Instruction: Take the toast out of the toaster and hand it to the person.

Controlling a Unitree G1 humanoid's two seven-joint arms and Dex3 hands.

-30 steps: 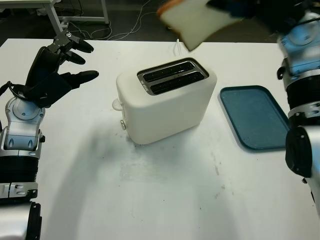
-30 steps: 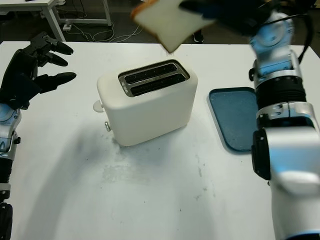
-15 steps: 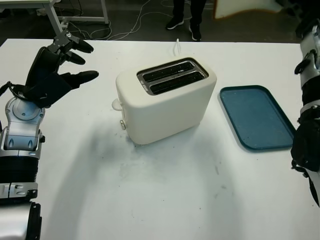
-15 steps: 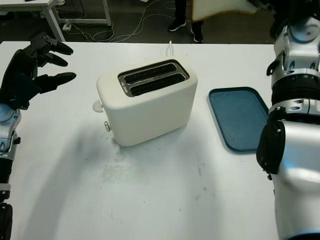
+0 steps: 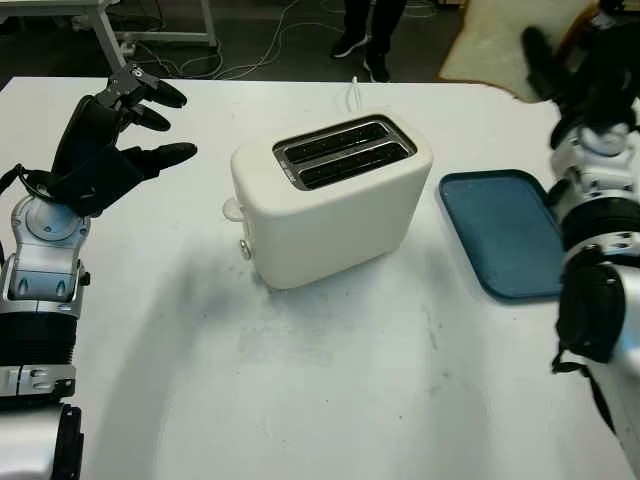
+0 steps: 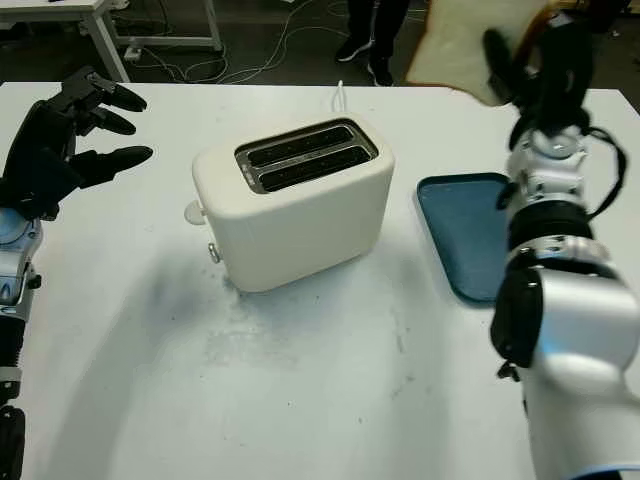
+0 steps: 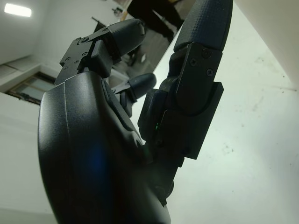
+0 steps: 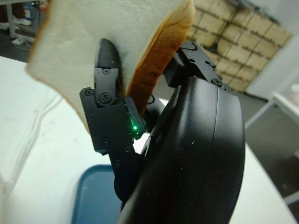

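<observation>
Our right hand (image 6: pixel 540 60) is raised at the far right edge of the white surface (image 5: pixel 330 400), above the far end of the blue tray (image 5: pixel 505 235), with its black fingers (image 8: pixel 110 116) clamped on a slice of toast (image 6: pixel 465 40); the slice stands tilted on edge, its pale face toward us and its browned crust (image 8: pixel 159 60) pressed between the fingers and the palm. Taking the scene from the largest thing down, we see the white surface spread across the frame, faintly scuffed in front of the toaster. The cream two-slot toaster (image 5: pixel 330 200) sits near the middle of it, turned at an angle, both slots showing dark from above, a small lever knob (image 5: pixel 232 209) and a round button on its left end, and a white cord (image 5: pixel 354 92) running off behind it toward the far edge. The blue tray lies flat just to the toaster's right, apart from it. Our left hand (image 5: pixel 105 140) hovers open over the surface's left side, well apart from the toaster and holding nothing, palm turned toward the toaster. Beyond the far edge, a person's legs and dark shoes (image 5: pixel 362 45) stand on the floor among loose cables, near the leg of a second white table (image 5: pixel 105 30).
</observation>
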